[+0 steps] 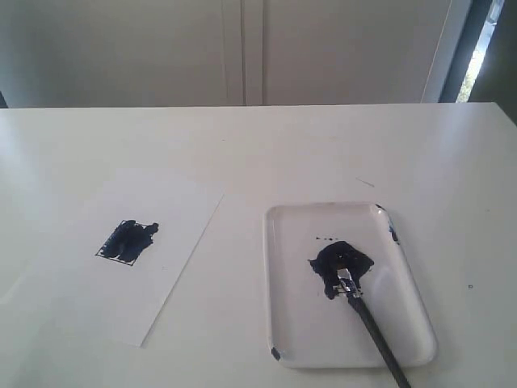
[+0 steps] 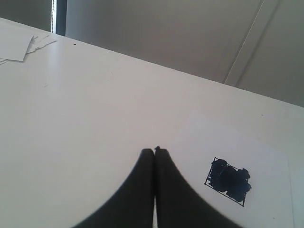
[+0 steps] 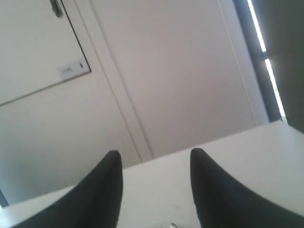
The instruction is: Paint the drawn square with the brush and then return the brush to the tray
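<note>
1. Exterior view, nearest: the brush (image 1: 374,330) lies on the tray (image 1: 295,323). Its handle runs off the near rim and its bristles rest in the dark blue blot (image 1: 339,260).
2. The tray sits on the right of the white table (image 1: 258,145). The paper (image 1: 161,283) lies apart from it on the left.
3. On the paper, the square (image 1: 128,240) is smeared dark blue almost to its outline.
4. Behind the table stands a pale wall (image 1: 161,48).
5. Left wrist view: the left gripper (image 2: 154,151) has its jaws pressed together with nothing in them. It hangs over bare table just beside the paper, and loose sheets (image 2: 16,42) lie at a far corner.
6. Right wrist view: the right gripper (image 3: 155,153) has its jaws wide apart with nothing between them, and it faces the table's far edge and the wall.
</note>
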`<move>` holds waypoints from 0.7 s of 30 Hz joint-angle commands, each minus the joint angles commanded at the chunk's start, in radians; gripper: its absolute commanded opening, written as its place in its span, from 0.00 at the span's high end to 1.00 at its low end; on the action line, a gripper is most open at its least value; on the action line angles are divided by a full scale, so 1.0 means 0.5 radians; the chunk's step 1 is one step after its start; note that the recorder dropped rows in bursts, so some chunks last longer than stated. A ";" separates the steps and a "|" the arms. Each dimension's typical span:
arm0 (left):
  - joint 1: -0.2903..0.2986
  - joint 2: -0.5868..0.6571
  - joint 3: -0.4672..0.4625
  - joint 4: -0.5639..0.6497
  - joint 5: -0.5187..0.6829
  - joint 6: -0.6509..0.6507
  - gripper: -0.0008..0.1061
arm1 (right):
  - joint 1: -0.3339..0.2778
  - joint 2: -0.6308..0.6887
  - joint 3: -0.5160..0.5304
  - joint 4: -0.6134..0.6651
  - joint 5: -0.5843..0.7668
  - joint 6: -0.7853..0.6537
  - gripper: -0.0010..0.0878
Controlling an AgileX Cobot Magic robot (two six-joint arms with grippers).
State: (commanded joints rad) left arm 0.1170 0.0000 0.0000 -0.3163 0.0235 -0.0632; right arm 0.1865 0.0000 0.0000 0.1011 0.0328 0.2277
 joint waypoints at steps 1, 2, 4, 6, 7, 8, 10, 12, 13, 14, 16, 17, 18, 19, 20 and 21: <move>0.000 0.000 0.000 0.000 0.000 0.000 0.99 | 0.000 0.000 0.000 0.000 0.151 0.000 0.50; 0.000 0.000 0.000 0.000 0.000 0.000 0.99 | 0.000 0.000 0.000 0.000 0.228 0.000 0.50; 0.000 0.000 0.000 0.000 0.000 0.000 0.99 | 0.000 0.000 0.000 0.000 0.381 0.000 0.50; 0.000 0.000 0.000 0.000 0.000 0.000 0.99 | 0.000 0.000 0.000 0.000 0.523 0.000 0.50; 0.000 0.000 0.000 0.000 0.000 0.000 0.99 | 0.000 0.000 0.000 0.000 0.563 0.000 0.50; 0.000 0.000 0.000 0.000 0.000 0.000 0.99 | 0.000 0.000 0.000 0.000 0.580 0.000 0.50; 0.000 0.000 0.000 0.004 0.000 0.000 0.99 | 0.000 0.000 0.000 0.000 0.600 0.000 0.50; 0.000 0.000 0.000 0.004 0.000 0.000 0.99 | 0.000 0.000 0.000 0.000 0.609 0.004 0.50; 0.000 0.000 0.000 0.004 0.000 0.000 0.99 | 0.000 0.000 0.000 0.000 0.623 0.007 0.50; 0.000 0.000 0.000 0.008 0.011 0.008 0.99 | 0.000 0.000 0.000 0.000 0.627 0.007 0.50; 0.000 0.000 0.000 0.008 0.146 0.033 0.99 | 0.000 0.000 0.000 0.000 0.627 0.007 0.50; 0.000 0.000 0.000 0.008 0.183 0.033 0.99 | 0.000 0.000 0.000 0.000 0.627 0.007 0.50; 0.000 0.000 0.000 0.008 0.252 0.033 0.99 | 0.000 0.000 0.000 0.000 0.627 0.007 0.50; 0.000 0.000 0.000 0.008 0.262 0.033 0.99 | 0.000 0.000 0.000 0.000 0.627 0.007 0.50; 0.000 0.000 0.000 0.016 0.245 0.101 0.99 | 0.000 0.000 0.000 0.000 0.627 0.002 0.50; 0.000 0.000 0.000 0.026 0.230 0.235 0.99 | 0.000 0.000 0.000 -0.004 0.621 -0.026 0.50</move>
State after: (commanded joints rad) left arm 0.1170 0.0000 0.0000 -0.3035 0.1387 0.0544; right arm 0.1865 0.0000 0.0000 0.0992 0.3433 0.2147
